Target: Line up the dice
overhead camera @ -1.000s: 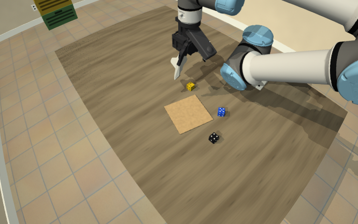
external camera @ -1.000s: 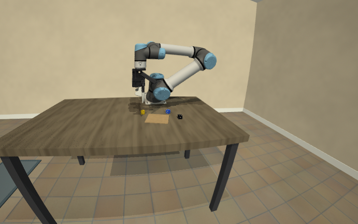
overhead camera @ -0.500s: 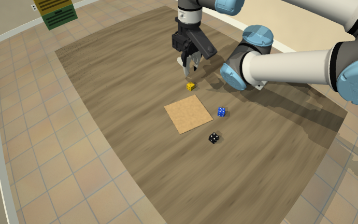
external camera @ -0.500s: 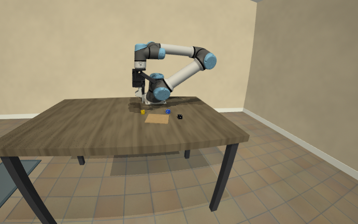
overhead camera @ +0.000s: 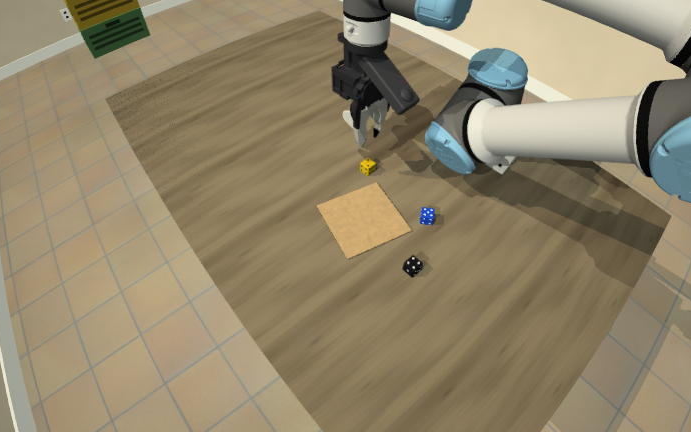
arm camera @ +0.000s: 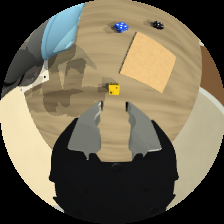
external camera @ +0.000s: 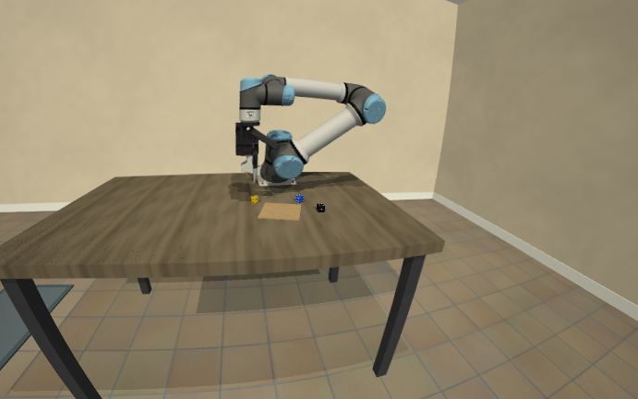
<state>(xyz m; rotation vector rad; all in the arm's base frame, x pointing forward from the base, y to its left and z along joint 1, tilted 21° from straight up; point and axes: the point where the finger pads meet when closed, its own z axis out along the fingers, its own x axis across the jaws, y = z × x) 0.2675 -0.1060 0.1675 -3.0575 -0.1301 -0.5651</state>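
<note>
We find the end effector (overhead camera: 367, 134) hanging above the wooden surface (overhead camera: 261, 161), pointing downward, with nothing between its fingers. The fingers stand partly drawn together, a narrow gap remaining between them. In the wrist view the yellow die (arm camera: 114, 89) lies just beyond the fingertips, in line with the gap and clear of both fingers.

We record the yellow die (overhead camera: 368, 166) resting on the surface, off the mat (overhead camera: 363, 219), near the mat's corner on the side toward the arm. The blue die (overhead camera: 427, 216) sits on the surface just beside another mat edge, also off the mat. The black die (overhead camera: 412, 265) rests farther out on the surface, apart from the mat and from the blue die. All three dice appear to sit flat; their top numbers are too small for us to read with confidence.

The mat carries no die. The exterior view confirms the three dice (external camera: 255, 199) (external camera: 299, 198) (external camera: 320, 208) around the mat (external camera: 279, 211).
</note>
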